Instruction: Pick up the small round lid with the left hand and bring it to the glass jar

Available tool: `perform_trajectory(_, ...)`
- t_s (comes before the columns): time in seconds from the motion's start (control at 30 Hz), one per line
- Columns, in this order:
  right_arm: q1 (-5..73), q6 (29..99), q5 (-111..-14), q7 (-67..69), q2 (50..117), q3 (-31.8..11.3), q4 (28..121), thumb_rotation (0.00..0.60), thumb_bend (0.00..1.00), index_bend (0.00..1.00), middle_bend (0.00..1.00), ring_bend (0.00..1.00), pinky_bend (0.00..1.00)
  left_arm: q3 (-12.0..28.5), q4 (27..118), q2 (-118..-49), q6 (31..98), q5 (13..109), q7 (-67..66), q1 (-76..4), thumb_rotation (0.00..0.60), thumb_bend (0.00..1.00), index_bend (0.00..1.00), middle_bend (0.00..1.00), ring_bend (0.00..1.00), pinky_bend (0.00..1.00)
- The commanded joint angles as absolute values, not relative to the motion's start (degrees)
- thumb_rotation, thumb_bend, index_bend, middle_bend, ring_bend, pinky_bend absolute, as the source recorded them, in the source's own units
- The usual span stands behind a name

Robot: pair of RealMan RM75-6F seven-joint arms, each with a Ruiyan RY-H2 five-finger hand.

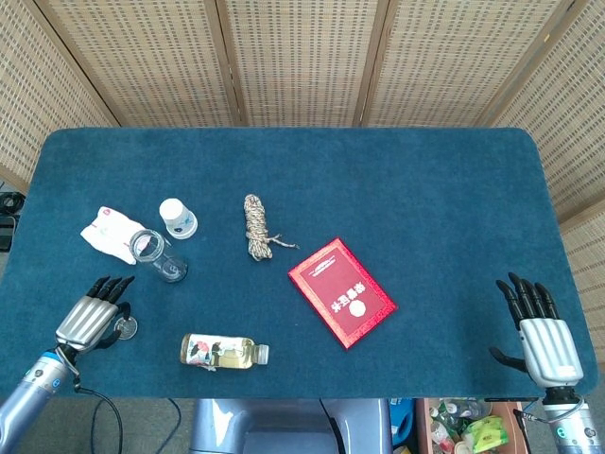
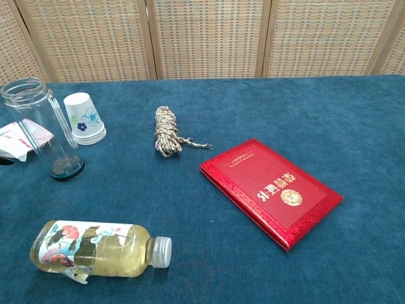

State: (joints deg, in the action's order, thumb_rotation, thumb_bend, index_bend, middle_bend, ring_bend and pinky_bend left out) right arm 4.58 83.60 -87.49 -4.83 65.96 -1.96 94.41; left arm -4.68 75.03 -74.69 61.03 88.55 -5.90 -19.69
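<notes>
In the head view the small round lid (image 1: 127, 328) lies flat on the blue cloth near the front left edge. My left hand (image 1: 92, 319) sits right beside it, partly over its left side, fingers stretched forward; no grip shows. The empty glass jar (image 1: 156, 254) stands upright just behind, and it also shows in the chest view, the glass jar (image 2: 42, 128) at far left. My right hand (image 1: 541, 331) hovers near the front right corner, fingers spread, holding nothing. Of my hands, only a left fingertip shows in the chest view.
A paper cup (image 1: 177, 218) and a white wrapper (image 1: 111, 233) lie by the jar. A drink bottle (image 1: 222, 351) lies on its side near the front edge. A rope bundle (image 1: 255, 226) and a red booklet (image 1: 340, 291) sit mid-table.
</notes>
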Motion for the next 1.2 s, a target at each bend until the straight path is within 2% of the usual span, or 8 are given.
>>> perform_trajectory(0.03, 4.6, 83.6, -87.5, -4.8, 66.0, -2.0, 94.4, 0.6, 0.0, 0.0, 0.0, 0.0, 0.0, -4.7, 74.8, -74.9, 61.0, 88.5, -6.0, -19.7, 0.6, 0.36, 0.49, 0.0, 0.0, 0.0)
perform_trajectory(1.2, 4.6, 83.6, -87.6, -4.6, 65.9, -1.9, 94.4, 0.6, 0.0, 0.0, 0.0, 0.0, 0.0, -5.0, 74.2, -76.3, 60.7, 87.1, -6.9, -20.2, 0.6, 0.41, 0.53, 0.0, 0.0, 0.0)
